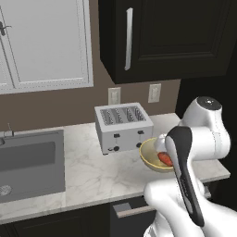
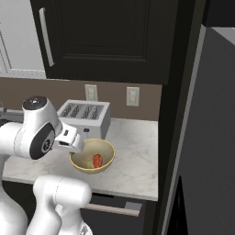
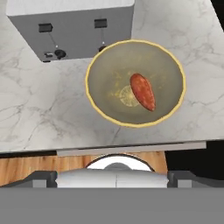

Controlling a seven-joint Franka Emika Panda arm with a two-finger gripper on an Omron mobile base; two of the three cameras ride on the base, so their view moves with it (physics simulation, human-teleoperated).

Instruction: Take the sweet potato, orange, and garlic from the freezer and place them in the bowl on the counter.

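Observation:
The pale yellow bowl stands on the marbled counter, just right of the toaster. Inside it lies the reddish-orange sweet potato, a little right of the bowl's middle. My gripper hangs above the bowl's near left rim and looks straight down into it; its fingers stand wide apart with nothing between them. The orange and the garlic are out of view. The freezer's inside is hidden.
A silver four-slot toaster sits behind and to the left of the bowl. A steel sink lies at the counter's left. Dark wall cabinets hang overhead. A tall grey fridge front closes off the right side.

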